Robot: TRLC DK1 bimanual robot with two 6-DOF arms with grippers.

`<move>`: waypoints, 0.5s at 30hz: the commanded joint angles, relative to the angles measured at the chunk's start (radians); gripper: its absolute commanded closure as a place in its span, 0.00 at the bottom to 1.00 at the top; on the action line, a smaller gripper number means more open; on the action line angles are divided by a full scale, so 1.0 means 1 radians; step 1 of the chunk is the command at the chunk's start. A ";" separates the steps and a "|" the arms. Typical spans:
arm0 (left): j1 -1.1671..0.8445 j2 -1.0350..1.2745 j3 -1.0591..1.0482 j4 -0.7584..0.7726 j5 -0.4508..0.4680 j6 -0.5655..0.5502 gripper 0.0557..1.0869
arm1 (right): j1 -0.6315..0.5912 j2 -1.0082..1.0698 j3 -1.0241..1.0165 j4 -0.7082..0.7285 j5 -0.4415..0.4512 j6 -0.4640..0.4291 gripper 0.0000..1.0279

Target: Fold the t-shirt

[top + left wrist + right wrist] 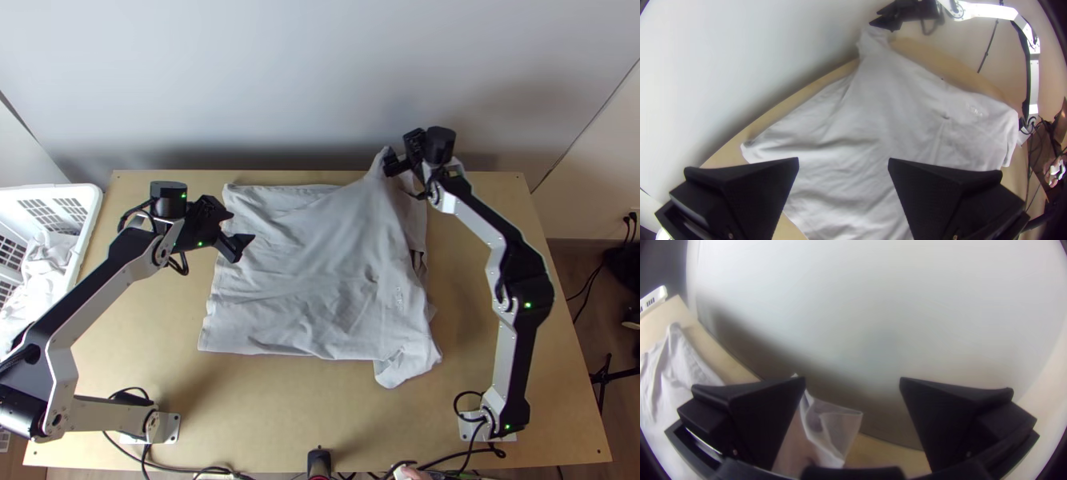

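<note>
- We are holding the left gripper [242, 226] open, centre-left, above the pale-grey cloth t-shirt [320, 272].
- We are holding the right gripper [398, 154] open beside its peak, upper right.

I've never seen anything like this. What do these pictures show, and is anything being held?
Two jointed robot arms, left and right, stand on a wooden table. One picture looks down from above; two come from cameras on the arms' wrists. A pale T-shirt lies mostly spread out, part of its far edge rising by the right claw. That claw's fingers are apart, as are the left claw's, so neither seems to grip it. A white basket with cloth inside sits at the left.
</note>
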 commanded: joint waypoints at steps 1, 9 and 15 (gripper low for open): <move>0.000 -0.021 -0.023 -0.003 0.000 0.003 0.05 | -0.049 -0.103 0.000 -0.208 -0.104 0.165 0.05; 0.003 -0.016 -0.017 0.000 0.000 0.011 0.05 | -0.105 -0.093 -0.061 -0.318 -0.207 0.214 0.05; 0.025 0.036 0.003 -0.003 -0.034 0.013 0.05 | -0.153 -0.093 -0.073 -0.409 -0.348 0.294 0.05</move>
